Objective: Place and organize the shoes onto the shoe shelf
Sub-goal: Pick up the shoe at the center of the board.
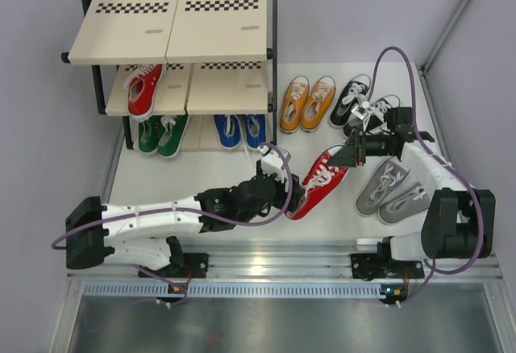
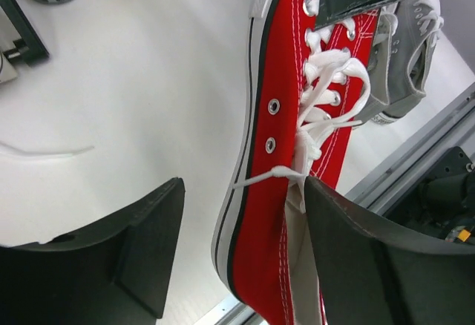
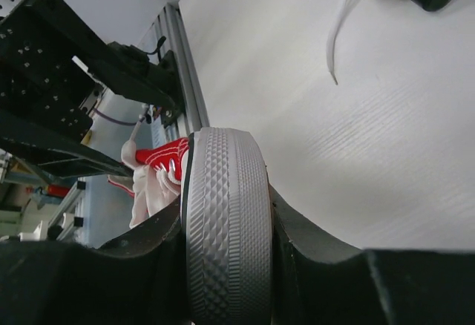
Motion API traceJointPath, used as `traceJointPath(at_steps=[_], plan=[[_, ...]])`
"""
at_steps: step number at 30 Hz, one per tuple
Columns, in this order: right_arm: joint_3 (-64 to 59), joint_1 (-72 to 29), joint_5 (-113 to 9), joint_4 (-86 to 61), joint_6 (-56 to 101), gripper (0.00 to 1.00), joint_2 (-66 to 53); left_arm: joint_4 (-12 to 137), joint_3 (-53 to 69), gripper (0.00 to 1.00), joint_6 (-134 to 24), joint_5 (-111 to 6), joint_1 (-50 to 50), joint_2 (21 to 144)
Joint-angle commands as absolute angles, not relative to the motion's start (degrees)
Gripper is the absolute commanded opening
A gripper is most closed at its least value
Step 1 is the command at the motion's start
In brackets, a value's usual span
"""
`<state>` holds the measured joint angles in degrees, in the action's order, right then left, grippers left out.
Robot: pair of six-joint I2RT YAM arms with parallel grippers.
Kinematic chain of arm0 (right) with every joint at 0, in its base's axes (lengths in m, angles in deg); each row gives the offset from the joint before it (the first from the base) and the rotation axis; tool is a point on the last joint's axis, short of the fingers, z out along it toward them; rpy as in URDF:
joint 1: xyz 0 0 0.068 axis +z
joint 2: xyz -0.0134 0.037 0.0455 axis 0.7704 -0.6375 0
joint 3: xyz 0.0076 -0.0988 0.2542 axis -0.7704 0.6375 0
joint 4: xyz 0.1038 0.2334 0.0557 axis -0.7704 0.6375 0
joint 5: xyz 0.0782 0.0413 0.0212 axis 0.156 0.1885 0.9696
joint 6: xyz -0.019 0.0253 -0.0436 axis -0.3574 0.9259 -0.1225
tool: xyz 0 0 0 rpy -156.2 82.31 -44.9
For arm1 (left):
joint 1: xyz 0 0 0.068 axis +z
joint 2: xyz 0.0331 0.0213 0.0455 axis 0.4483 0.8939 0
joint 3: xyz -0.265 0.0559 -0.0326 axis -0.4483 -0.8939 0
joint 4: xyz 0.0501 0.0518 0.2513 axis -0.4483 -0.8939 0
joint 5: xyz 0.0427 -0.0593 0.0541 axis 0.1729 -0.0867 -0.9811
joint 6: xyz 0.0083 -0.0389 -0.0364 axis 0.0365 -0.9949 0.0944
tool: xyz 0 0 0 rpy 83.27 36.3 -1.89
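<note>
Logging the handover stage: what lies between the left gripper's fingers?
In the left wrist view, the red shoe lies between the left gripper's fingers; white table shows between its sole and one finger.

You see white table top (image 1: 169,177) under and all round your left gripper (image 1: 288,185) and right gripper (image 1: 345,156); faint ribbed grain shows in right wrist view. Pale lilac-grey walls (image 1: 339,6) stand beyond both grippers and out to either side. Slanted aluminium posts (image 1: 455,14) rise at far corners. Behind grippers, toward you: aluminium rail (image 1: 274,256), perforated strip (image 1: 274,288), dull grey metal panel (image 1: 274,325). Light even, soft; shadows faint.
</note>
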<state>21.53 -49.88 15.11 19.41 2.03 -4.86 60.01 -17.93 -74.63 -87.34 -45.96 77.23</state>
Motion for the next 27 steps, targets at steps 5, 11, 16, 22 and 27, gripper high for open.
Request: traceJointPath(at_steps=[5, 11, 16, 22, 27], plan=[[21.92, -54.87, 19.06, 14.09, 7.79, 0.0, -2.13, 55.0, -14.22, 0.75, -61.51, -81.73, -45.88, 68.63], [23.33, -55.4, 17.74, 10.13, 11.39, 0.0, -2.04, 54.72, -15.1, 0.75, -52.45, -65.76, -45.88, 67.3], [23.86, -55.4, 17.13, 8.89, 12.72, 0.0, -1.6, 54.73, -11.59, 0.72, -44.56, -61.15, -46.14, 73.79], [24.47, -55.4, 16.69, 8.63, 12.54, 0.0, -0.55, 59.28, -13.32, 0.74, -30.24, -59.91, -47.02, 77.15], [24.91, -55.4, 16.86, 8.63, 11.58, 0.0, 0.24, 65.01, -17.47, 0.76, -25.99, -63.7, -46.93, 77.23]])
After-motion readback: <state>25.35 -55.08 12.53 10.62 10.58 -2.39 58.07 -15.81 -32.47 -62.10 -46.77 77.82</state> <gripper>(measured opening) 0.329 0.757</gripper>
